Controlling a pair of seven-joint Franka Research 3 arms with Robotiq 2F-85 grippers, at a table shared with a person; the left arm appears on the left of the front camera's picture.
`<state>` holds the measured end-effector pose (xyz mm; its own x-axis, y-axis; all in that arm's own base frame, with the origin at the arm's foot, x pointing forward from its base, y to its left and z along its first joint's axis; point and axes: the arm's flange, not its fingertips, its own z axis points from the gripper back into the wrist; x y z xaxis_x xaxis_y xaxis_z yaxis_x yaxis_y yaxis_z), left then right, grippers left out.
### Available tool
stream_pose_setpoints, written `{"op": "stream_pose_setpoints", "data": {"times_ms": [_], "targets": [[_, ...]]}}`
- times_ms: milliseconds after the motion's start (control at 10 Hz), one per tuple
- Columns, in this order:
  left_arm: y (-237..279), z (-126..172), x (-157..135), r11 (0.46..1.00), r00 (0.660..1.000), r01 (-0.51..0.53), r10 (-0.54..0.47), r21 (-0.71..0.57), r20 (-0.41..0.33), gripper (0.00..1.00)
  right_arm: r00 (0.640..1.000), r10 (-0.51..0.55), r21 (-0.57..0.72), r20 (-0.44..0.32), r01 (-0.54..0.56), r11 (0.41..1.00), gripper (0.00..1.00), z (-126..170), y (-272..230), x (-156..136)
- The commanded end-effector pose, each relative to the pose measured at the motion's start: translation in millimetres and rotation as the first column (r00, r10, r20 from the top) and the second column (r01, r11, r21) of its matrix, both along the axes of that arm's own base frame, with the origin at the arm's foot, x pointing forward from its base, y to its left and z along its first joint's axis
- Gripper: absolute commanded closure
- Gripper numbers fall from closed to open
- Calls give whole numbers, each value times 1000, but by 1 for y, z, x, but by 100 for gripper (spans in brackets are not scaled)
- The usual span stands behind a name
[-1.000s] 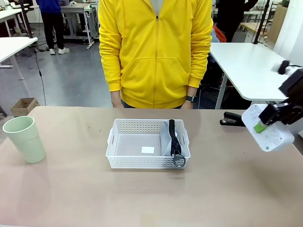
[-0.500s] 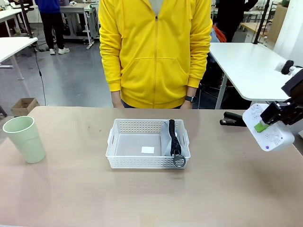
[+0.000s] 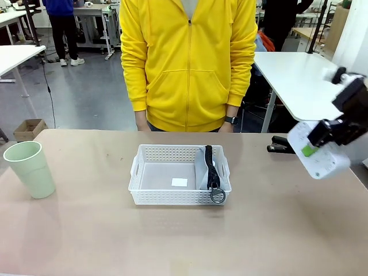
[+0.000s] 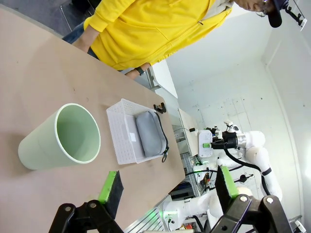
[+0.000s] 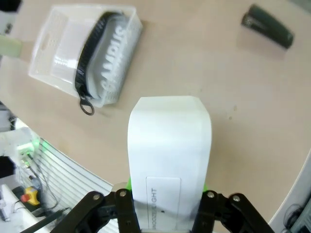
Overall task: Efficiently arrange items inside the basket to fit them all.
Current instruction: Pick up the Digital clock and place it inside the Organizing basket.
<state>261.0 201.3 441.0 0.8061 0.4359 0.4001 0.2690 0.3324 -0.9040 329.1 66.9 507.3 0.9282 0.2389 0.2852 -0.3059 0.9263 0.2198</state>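
Spreading its two green-padded fingers wide, the left gripper (image 4: 167, 187) hung at the near side of the table (image 3: 172, 241) with nothing between them, looking out over the tabletop. Ahead of it, the pale green cup (image 3: 30, 168) stood upright and open-mouthed near the table's left edge, well apart from everything else. Around the middle of the table sat the white basket (image 3: 150, 198), its long side facing the robot. The grey "CAMPUS" pouch (image 5: 114, 63) lay inside along the basket's right end, with its black strap (image 3: 209, 164) running over it and the metal ring (image 3: 218, 195) hanging over the near rim. The rest of the basket floor was bare apart from a small white label (image 3: 179, 182). Farther right, close to the table's right edge, the right gripper (image 3: 311, 150) pinched the small white box (image 3: 322, 161) by its two long sides, holding it tilted and clear of the tabletop. Just beyond and to the left of the box, the black stapler (image 3: 281, 146) lay flat on the table, not touching it. At the far edge a person in a yellow zip hoodie (image 3: 190, 63) stood facing the robot, arms down by the sides.
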Motion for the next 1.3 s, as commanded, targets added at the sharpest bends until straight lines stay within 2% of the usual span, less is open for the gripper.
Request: {"op": "stream_pose_setpoints", "data": {"times_ms": [0,200,300,400,500,600,700,1000,1100,1200], "targets": [[0,2,0,1000,999,-2,2,-8,33,0,997,73,-125,25,-69,990,50,35,63,31],[0,2,0,1000,999,-2,2,-8,33,0,974,224,-247,-19,-221,943,50,52,155,78],[0,2,0,1000,999,-2,2,-8,33,0,961,271,-287,-49,-273,918,50,51,194,99],[0,2,0,1000,999,-2,2,-8,33,0,941,334,-289,-59,-337,896,50,43,230,117],[0,2,0,1000,999,-2,2,-8,33,0,921,376,-312,-99,-388,867,50,31,265,134],[0,2,0,1000,999,-2,2,-8,33,0,910,392,-349,-134,-414,841,50,9,298,150],[0,2,0,1000,999,-2,2,-8,33,0,879,450,-308,-159,-478,823,50,-13,322,164],[0,2,0,1000,999,-2,2,-8,33,0,777,582,-164,-241,-623,765,50,-64,367,173],[0,2,0,1000,999,-2,2,-8,33,0,757,597,-150,-264,-644,750,50,-72,373,170],[0,2,0,1000,999,-2,2,-8,33,0,771,583,-176,-258,-631,756,50,-73,372,168]]}}
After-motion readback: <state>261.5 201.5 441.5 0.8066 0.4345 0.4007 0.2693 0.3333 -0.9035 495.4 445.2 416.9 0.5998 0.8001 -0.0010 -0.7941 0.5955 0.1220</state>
